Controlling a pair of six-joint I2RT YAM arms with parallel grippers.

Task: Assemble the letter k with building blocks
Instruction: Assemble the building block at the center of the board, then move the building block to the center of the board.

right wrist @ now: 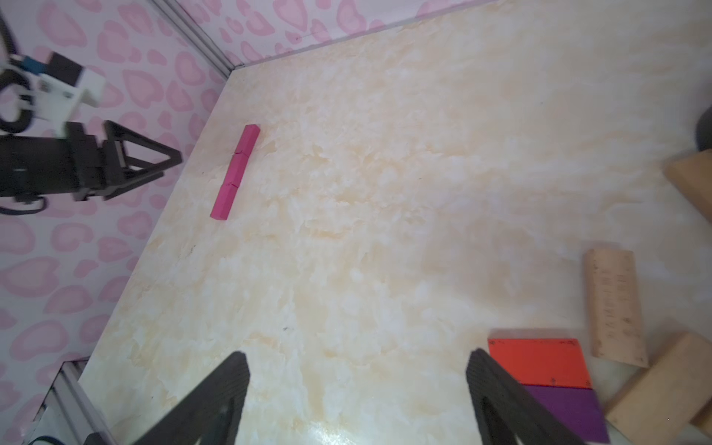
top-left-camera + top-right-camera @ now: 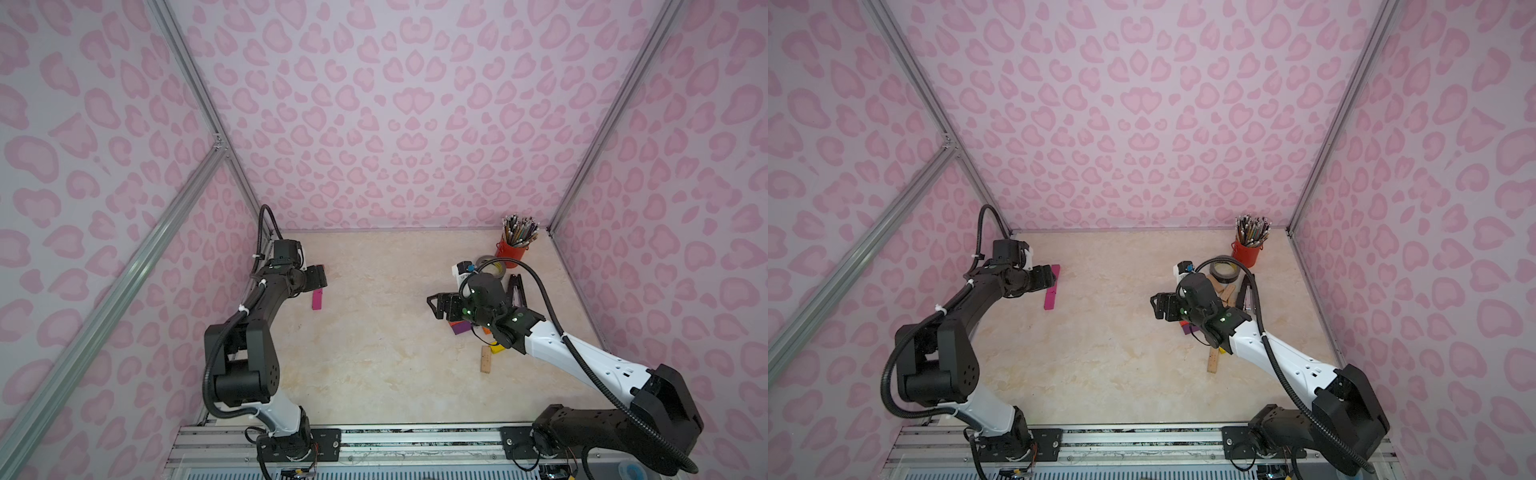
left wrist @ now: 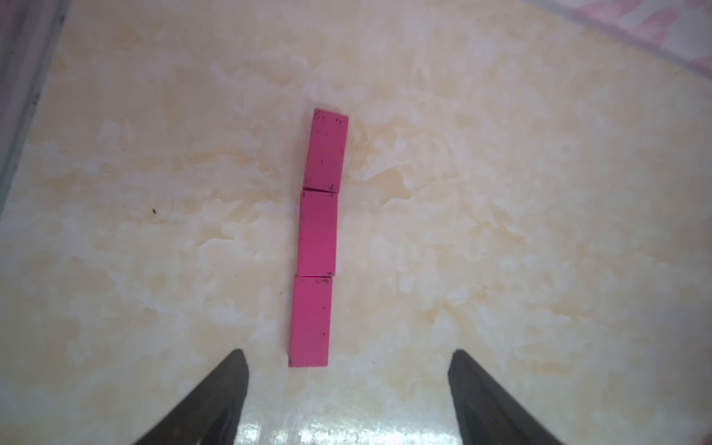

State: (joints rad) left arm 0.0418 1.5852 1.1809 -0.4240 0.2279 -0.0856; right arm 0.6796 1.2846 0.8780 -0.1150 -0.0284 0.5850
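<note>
Left hand (image 3: 348, 353): fingers spread wide, nothing between them; the pink row's nearest end lies just ahead of its tips
Pink blocks (image 3: 318, 235): three lying flat, end to end and touching; one nearly straight line on the left part of the worktop (image 3: 520, 231)
Right hand (image 1: 358, 352): wide too, empty; over bare worktop, well apart from the row
Red block (image 1: 539, 362): flat, touching the purple block (image 1: 566, 414); both just beside one right finger
Wooden blocks (image 1: 614, 308): loose heap on the right; near the red pencil pot (image 2: 511, 251)

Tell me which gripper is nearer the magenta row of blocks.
Left. The left gripper hangs open just at one end of the magenta row. The right gripper is open far across the table, beside the red block and purple block.
</note>
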